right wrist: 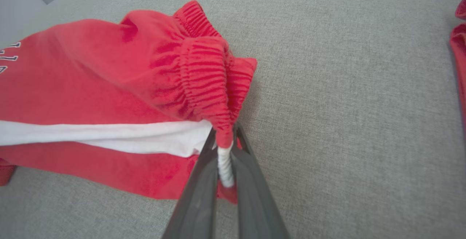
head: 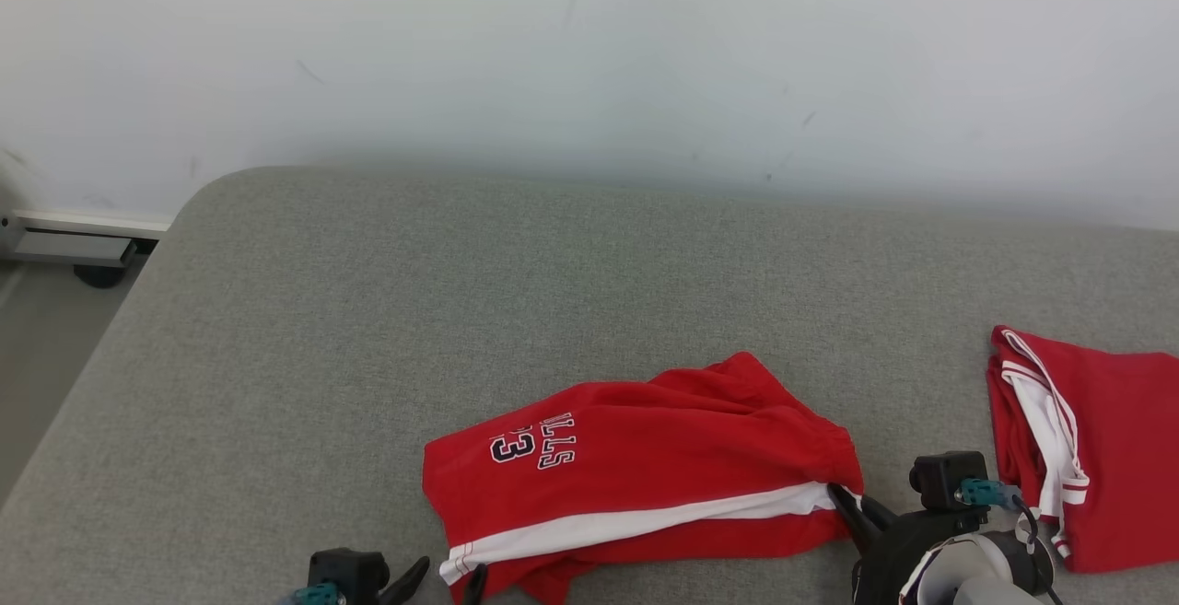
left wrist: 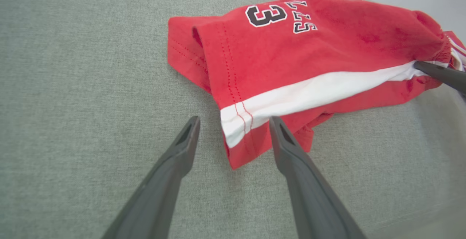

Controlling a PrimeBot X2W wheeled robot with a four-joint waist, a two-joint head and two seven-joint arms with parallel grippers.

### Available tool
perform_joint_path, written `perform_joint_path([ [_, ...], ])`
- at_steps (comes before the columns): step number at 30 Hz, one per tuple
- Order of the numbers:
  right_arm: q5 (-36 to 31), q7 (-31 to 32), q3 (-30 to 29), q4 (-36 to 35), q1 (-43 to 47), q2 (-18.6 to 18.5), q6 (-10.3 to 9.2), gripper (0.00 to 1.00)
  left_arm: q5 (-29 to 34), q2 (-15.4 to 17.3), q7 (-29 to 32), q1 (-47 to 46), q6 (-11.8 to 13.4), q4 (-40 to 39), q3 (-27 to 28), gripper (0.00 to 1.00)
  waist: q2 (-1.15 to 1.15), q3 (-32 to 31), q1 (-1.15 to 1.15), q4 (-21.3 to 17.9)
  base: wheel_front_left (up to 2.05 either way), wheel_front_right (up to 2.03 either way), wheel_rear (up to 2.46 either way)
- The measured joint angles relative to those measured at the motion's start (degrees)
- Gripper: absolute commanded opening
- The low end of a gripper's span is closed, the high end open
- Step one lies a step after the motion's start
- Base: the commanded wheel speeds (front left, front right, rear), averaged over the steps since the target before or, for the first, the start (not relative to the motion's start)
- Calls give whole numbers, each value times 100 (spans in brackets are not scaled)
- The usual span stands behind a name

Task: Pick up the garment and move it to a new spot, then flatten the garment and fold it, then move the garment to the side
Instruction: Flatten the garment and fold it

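Observation:
The garment (head: 636,467) is a pair of red shorts with a white side stripe and a printed number; it lies rumpled on the grey surface near the front edge. My left gripper (left wrist: 235,122) stands open over the hem corner of the garment (left wrist: 309,50), the cloth lying loose between its fingers. In the head view that left gripper (head: 451,573) sits at the bottom edge by the hem. My right gripper (right wrist: 224,140) is shut on the elastic waistband of the garment (right wrist: 109,82). In the head view the right gripper (head: 840,494) is at the waistband end.
A second red and white garment (head: 1087,448) lies folded at the right edge. The grey padded surface (head: 461,292) stretches back to a pale wall. Its rounded left corner drops off to the floor, where a metal rail (head: 74,241) runs.

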Motion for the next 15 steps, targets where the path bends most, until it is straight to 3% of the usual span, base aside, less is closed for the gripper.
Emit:
perform_joint_path([
  [10, -2, 18, 60, -201, -1, -10, -1, 0, -278, -143, 246, 1, -15, 107, 68, 100, 0, 36, 0, -35, 0, 0, 0],
  [12, -3, 64, 67, -213, -3, -16, -1, 0, -287, -166, 244, -11, -14, 143, 93, 50, 0, 44, 1, -69, 0, 0, 0],
  [13, -3, 65, 66, -218, -3, -23, -1, 0, -287, -179, 243, -22, -14, 158, 123, 33, 0, 47, 1, -86, 0, 0, 0],
  [14, -3, 64, 59, -227, 1, -37, -9, 0, -287, -183, 244, -39, -13, 162, 125, 27, 0, 49, 1, -99, 0, 0, 0],
  [15, -3, 64, 56, -235, 2, -51, -11, 0, -283, -186, 243, -47, -13, 160, 130, 9, 0, 52, 1, -105, 0, 0, 0],
])
